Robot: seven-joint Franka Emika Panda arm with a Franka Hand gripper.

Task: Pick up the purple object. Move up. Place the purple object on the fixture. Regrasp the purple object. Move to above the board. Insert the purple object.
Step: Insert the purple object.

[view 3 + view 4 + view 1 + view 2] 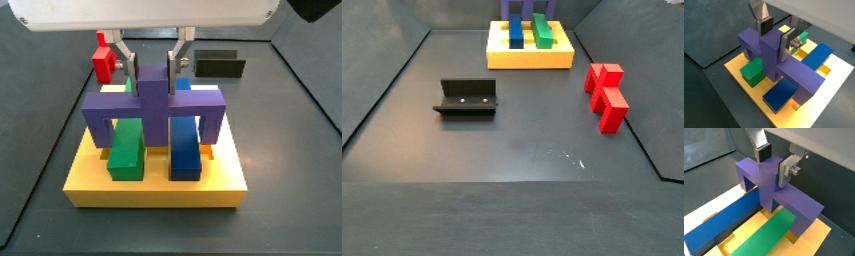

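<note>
The purple object [154, 105] is held upright just above the yellow board [154, 190], its three prongs pointing down toward the slots beside the green bar [124, 150] and the blue bar [185, 155]. My gripper [154, 72] sits over it, shut on the short stub at the top of the middle column. In both wrist views the fingers flank that stub: gripper [775, 42] on the purple object [791, 75], gripper [774, 168] on the purple object [794, 203]. In a side view only the purple object's [508, 8] lower legs show at the frame edge, and the gripper is out of sight.
The fixture [466, 97] stands on the dark floor away from the board [529, 58]; it also shows behind the board as the fixture [221, 68]. A red stepped block [607, 90] lies on the floor to one side. Raised walls edge the work area.
</note>
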